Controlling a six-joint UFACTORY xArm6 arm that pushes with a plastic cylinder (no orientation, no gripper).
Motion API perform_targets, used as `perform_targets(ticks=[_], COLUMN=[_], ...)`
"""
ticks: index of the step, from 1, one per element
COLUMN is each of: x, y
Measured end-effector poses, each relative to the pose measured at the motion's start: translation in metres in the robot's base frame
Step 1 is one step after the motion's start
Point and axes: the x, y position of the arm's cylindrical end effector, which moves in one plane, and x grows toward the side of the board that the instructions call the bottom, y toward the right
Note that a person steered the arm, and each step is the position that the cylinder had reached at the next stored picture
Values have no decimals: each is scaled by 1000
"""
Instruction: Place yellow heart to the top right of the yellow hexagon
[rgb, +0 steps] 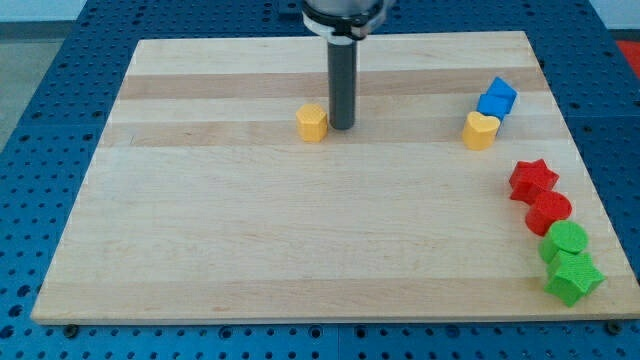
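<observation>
My tip (342, 127) is down on the board, just at three o'clock of the yellow hexagon (312, 123), nearly touching it; there are no jaws here, only a bare rod holding nothing. Out at three o'clock, well apart, sits the yellow heart (480, 130), tucked against the blue cube (497, 99). So the job looks barely begun: the heart needs to travel across to the hexagon's two o'clock. Further round, at four o'clock, red and green blocks (556, 232) line the edge. No writing or labels anywhere that I can read
</observation>
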Motion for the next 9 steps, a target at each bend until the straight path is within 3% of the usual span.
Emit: perform_targets(ticks=[2,4,5,6,7,8,9], x=[45,45,21,-4,-3,7,14], y=[111,259,279,251,196,187,219])
